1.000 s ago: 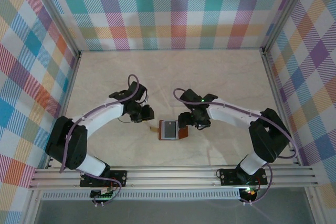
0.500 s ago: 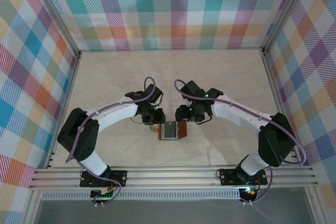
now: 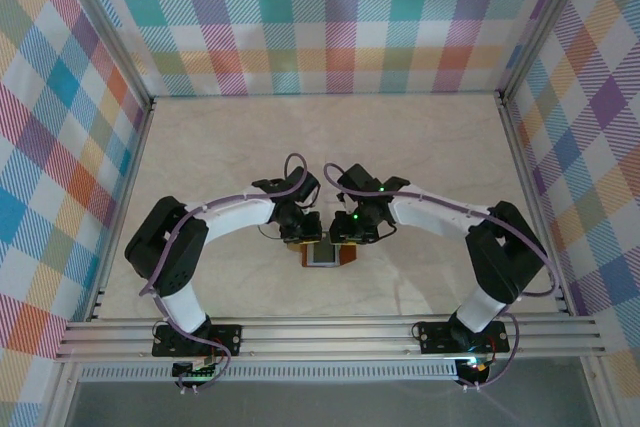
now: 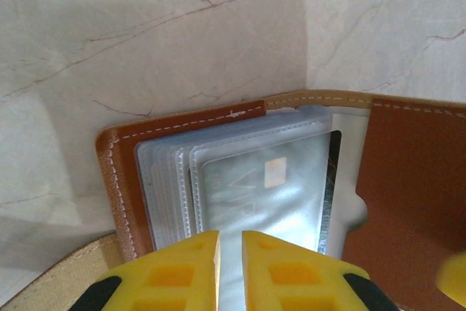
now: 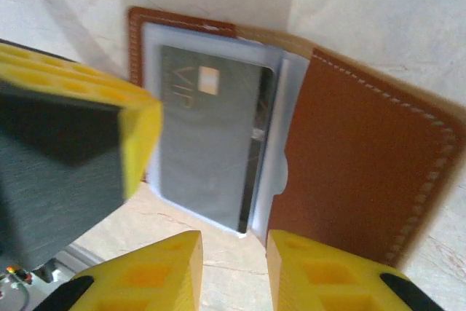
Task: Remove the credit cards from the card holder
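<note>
L gripper [image 4: 231, 238], fingers almost together, shd pin card holder [image 4: 415, 202] flat nr desk's [image 3: 420, 147] front edge; R gripper [image 5: 233, 244], spread, pinch credit card [image 5: 211, 143] by exposed edge.

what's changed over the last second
The left gripper swung right and the right gripper swung left, and they now nearly meet over the open card holder. Neither visibly grips anything. The card holder stayed put on the table, with a credit card still in its sleeve.
</note>
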`<action>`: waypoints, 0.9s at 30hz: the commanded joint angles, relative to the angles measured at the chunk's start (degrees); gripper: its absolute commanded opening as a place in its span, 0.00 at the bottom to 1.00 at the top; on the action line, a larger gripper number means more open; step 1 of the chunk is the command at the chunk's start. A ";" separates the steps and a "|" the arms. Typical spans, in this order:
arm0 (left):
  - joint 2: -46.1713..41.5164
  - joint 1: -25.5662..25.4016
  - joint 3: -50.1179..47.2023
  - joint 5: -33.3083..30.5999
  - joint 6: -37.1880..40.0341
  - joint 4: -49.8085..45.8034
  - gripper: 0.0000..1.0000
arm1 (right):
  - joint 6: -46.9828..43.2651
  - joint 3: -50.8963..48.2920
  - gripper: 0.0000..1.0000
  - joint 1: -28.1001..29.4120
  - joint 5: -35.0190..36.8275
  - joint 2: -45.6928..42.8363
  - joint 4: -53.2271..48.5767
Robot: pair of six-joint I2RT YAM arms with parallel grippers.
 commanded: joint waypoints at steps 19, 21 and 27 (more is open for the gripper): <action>3.76 -0.92 -2.80 -3.26 0.71 -0.20 0.13 | 2.54 -11.48 0.27 -2.55 -5.16 2.04 17.69; 3.78 -0.91 -3.16 -3.35 0.65 0.13 0.13 | 3.17 -13.75 0.28 -3.32 -7.67 0.92 21.97; 4.03 -0.88 -3.74 -3.02 0.41 0.95 0.12 | 5.78 -19.46 0.29 -5.46 -15.39 -0.61 34.14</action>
